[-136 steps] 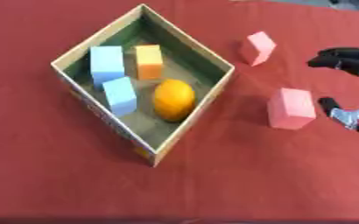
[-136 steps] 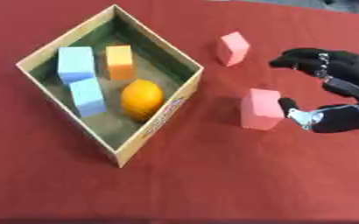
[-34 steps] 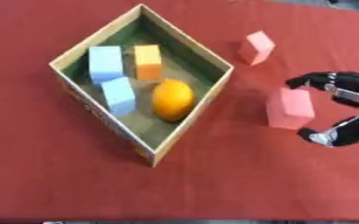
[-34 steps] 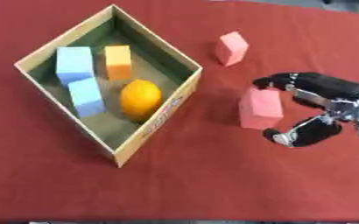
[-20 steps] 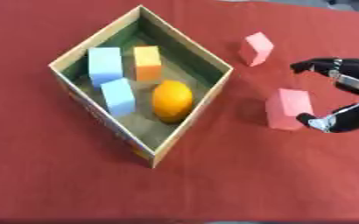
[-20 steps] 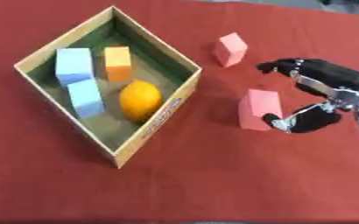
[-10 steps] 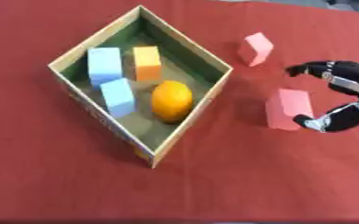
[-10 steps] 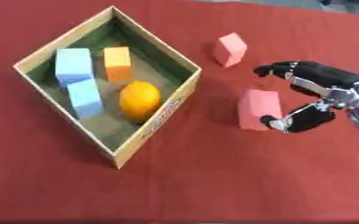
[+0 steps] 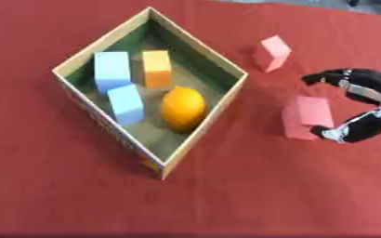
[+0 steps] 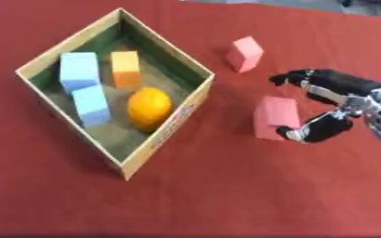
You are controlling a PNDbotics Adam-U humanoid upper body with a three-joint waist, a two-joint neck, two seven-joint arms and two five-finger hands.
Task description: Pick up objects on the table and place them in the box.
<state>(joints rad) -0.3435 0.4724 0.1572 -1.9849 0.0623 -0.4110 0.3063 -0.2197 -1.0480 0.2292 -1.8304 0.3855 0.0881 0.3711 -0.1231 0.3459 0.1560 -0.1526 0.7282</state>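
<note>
Right hand (image 10: 340, 107) sat spread wide around the near pink block (image 10: 275, 118), thumb touching it, not yet gripping; next likely close, lift, carry left to box (image 10: 174, 56).

Your right hand (image 10: 333, 107) shows at the right edge: black fingers (image 10: 295, 78) and thumb, silver joints between segments, pale metal at the wrist.
</note>
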